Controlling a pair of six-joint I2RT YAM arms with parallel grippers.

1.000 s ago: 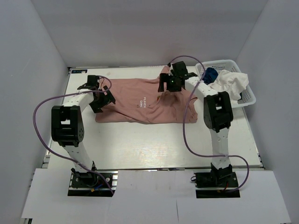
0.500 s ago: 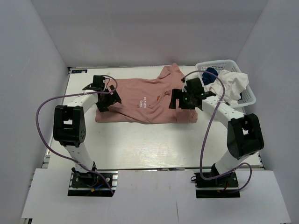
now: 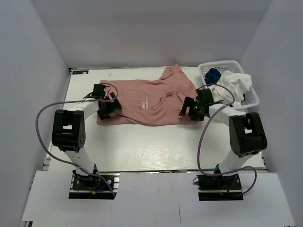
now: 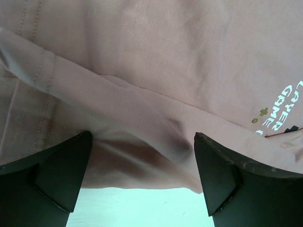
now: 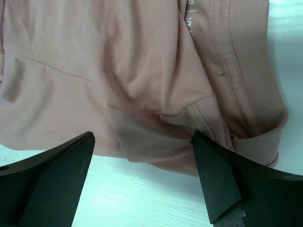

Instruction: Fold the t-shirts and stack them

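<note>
A large dusty-pink t-shirt (image 3: 142, 101) with a small chest print lies spread across the far half of the table. My left gripper (image 3: 105, 110) is open, low at the shirt's near left edge; in the left wrist view (image 4: 142, 175) its jaws stand wide on either side of the shirt's hem (image 4: 142, 156). My right gripper (image 3: 191, 109) is open at the shirt's near right edge; the right wrist view (image 5: 142, 175) shows folded pink cloth (image 5: 156, 137) between the spread jaws. A royal-blue shirt (image 3: 213, 74) and a white shirt (image 3: 235, 83) lie in the basket.
A white plastic mesh basket (image 3: 253, 97) stands at the far right of the table. White walls enclose the table on three sides. Purple cables loop from both arms over the table's sides.
My right gripper has moved from the shirt's far sleeve area down to its near right edge. My left gripper has shifted slightly toward the shirt's near left edge.
</note>
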